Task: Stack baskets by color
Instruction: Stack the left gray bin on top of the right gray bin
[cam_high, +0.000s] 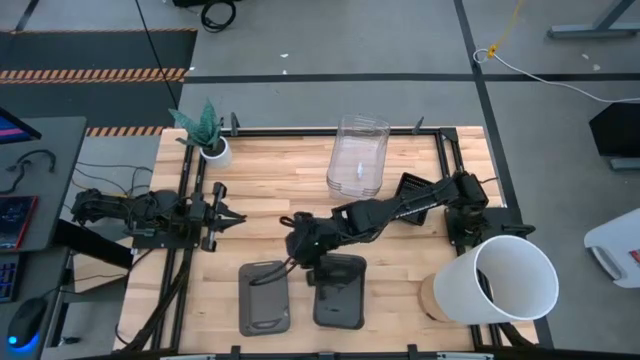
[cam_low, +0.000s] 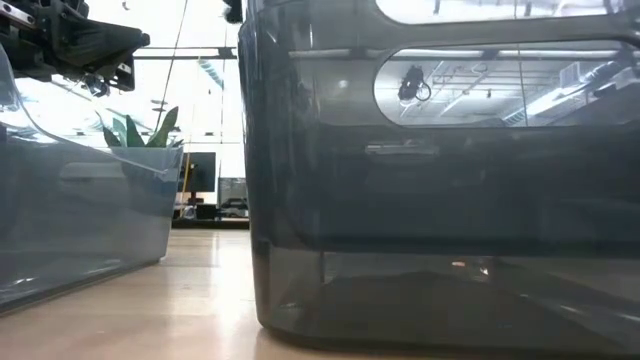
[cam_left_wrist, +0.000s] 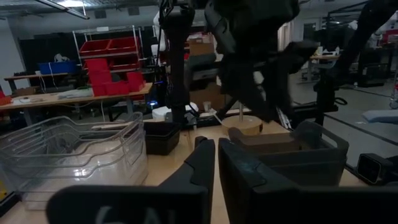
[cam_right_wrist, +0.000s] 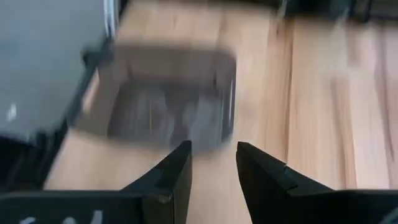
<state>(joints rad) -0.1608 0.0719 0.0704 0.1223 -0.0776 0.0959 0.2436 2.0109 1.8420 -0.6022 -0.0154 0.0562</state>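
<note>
Two dark grey baskets lie on their bases side by side near the table's front edge, one to the left (cam_high: 265, 298) and one to the right (cam_high: 340, 290). Clear baskets (cam_high: 358, 155) stand nested at the back of the table. A small black basket (cam_left_wrist: 161, 137) sits behind them in the left wrist view. My right gripper (cam_high: 293, 258) hangs open above the table, slanting down toward the left grey basket (cam_right_wrist: 168, 106), with nothing between its fingers. My left gripper (cam_high: 225, 215) rests shut at the table's left side.
A lamp with a big white shade stands at the near right corner. A white plant pot (cam_high: 212, 150) stands at the far left. Black frame rails (cam_high: 185, 270) run along the table's sides. Bare wood lies between the grey baskets and the clear ones.
</note>
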